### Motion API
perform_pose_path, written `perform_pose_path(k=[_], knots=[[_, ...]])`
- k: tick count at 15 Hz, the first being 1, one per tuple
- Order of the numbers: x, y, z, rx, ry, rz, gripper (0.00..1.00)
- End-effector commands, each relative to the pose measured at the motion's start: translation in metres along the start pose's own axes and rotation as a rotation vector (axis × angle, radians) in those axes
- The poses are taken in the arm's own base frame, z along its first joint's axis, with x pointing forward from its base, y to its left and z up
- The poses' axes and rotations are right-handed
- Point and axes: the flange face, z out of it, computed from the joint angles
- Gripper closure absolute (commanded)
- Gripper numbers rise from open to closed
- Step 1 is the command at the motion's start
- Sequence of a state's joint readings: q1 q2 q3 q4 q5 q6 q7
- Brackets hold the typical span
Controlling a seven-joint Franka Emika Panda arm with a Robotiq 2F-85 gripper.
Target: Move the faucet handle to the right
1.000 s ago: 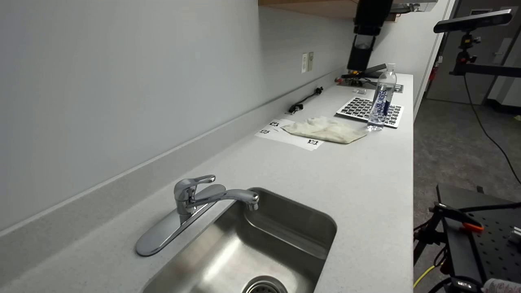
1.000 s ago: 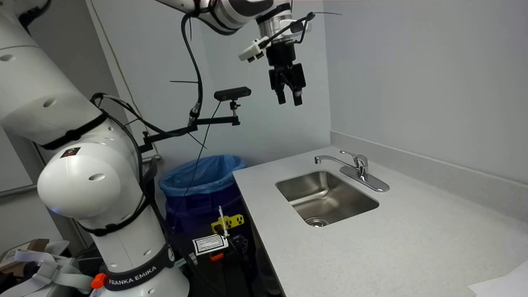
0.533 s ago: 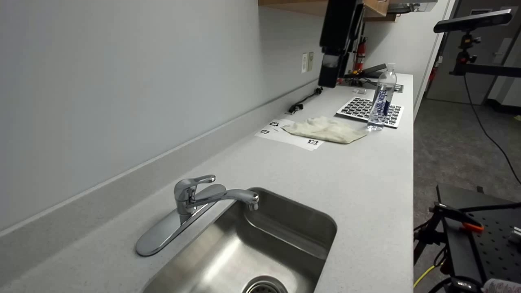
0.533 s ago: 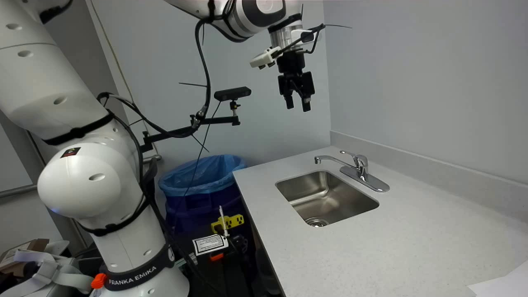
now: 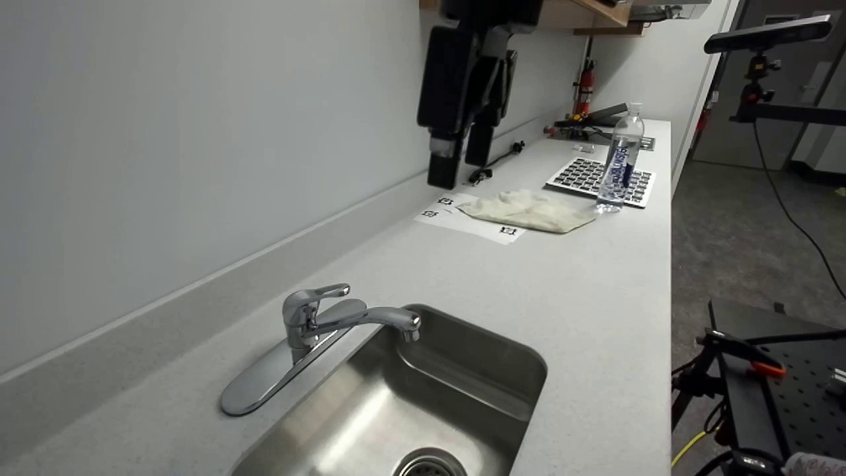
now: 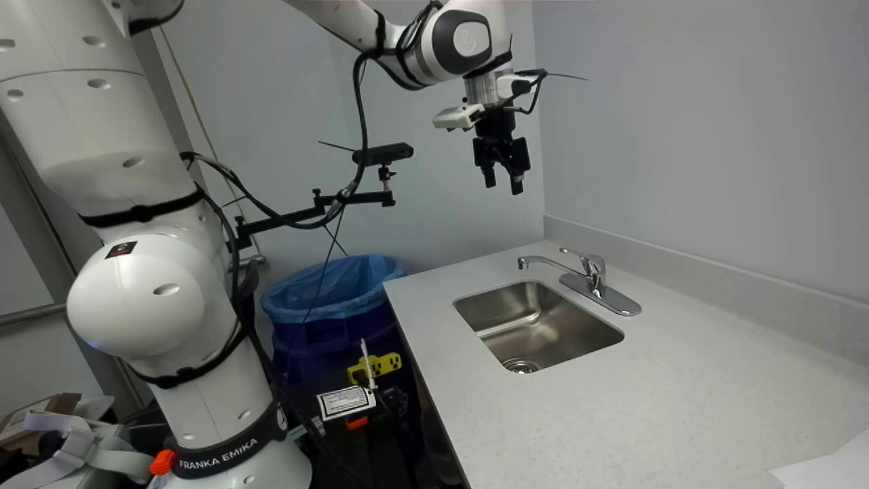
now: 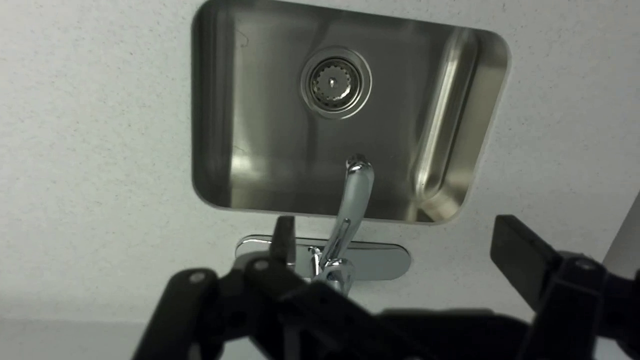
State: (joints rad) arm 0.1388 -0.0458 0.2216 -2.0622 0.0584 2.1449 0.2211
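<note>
Gripper [image 6: 504,185] and arm [image 6: 146,292] have come lower and closer in toward the faucet [image 5: 299,314] since half a second ago; faucet handle [image 5: 334,289] in the same spot. Handle: slim chrome lever joined to the faucet's rounded top, raised above the longer curved spout [image 5: 390,316]. Spout tip hangs over the sink [image 7: 272,100], a steel basin with a strainer [image 7: 332,82] set in its floor. Relative to the gripper, handle is below and well apart; wrist view frames it between the jaws, nearer the one at that view's left. Jaws spread wide. Farther out, in an exterior view: navy bin [image 6: 299,350] with a blue liner [image 6: 366,278] inside, bottom out of sight. Also in an exterior view: clear labelled bottle [image 5: 619,162] standing on the counter [image 5: 581,297] just beside a cloth [image 5: 522,210], fill level unclear.
</note>
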Motion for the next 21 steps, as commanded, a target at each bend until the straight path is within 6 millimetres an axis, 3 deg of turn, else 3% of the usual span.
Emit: perform_pose_path(k=[1, 11, 21], knots=[[0.025, -0.025, 0.02, 0.019, 0.026, 0.011, 0.0], [0.049, -0.061, 0.083, 0.046, 0.04, 0.029, 0.0], [0.054, -0.063, 0.133, 0.026, 0.013, 0.028, 0.0]])
